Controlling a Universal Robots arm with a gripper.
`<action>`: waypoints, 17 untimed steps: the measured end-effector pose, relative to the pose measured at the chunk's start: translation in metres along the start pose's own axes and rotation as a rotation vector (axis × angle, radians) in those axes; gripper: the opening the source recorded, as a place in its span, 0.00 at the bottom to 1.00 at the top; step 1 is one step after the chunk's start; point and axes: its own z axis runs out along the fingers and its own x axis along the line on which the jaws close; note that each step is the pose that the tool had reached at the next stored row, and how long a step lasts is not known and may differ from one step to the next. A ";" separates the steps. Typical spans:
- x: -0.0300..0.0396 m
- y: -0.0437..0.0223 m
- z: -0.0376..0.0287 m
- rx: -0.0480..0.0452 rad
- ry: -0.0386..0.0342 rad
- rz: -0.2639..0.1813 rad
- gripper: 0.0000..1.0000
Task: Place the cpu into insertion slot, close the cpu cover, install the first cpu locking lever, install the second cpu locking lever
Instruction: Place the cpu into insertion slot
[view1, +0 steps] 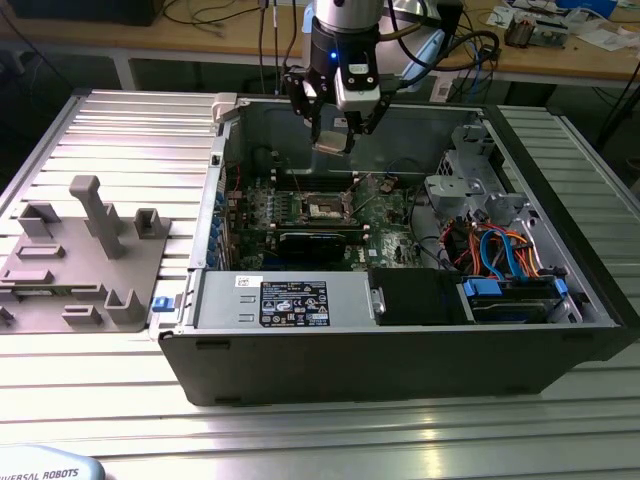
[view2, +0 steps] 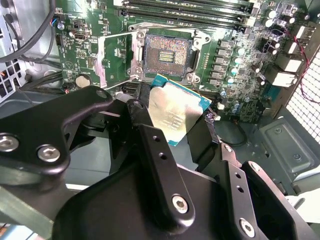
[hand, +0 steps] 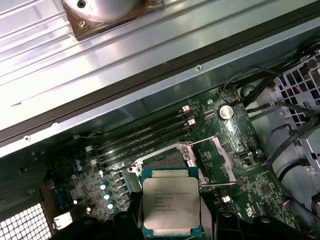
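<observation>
One end effector (view1: 333, 141) grips the cpu (hand: 171, 201), metal top upward, above the insertion slot (view2: 167, 52).

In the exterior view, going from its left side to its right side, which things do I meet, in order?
In order: grey fixture plate → insertion slot → orange and blue cables. The gripper holding the cpu hangs over the slot, so I leave it out.

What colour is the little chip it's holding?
The cpu is silvery-grey with a blue-green rim; best in the first wrist view.
</observation>
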 end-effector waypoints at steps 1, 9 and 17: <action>0.0000 0.0000 0.0000 0.0000 -0.0002 0.002 0.54; 0.0000 0.0000 0.0001 -0.0002 -0.0009 0.010 0.54; 0.0000 0.0000 0.0001 -0.0004 -0.0016 0.018 0.54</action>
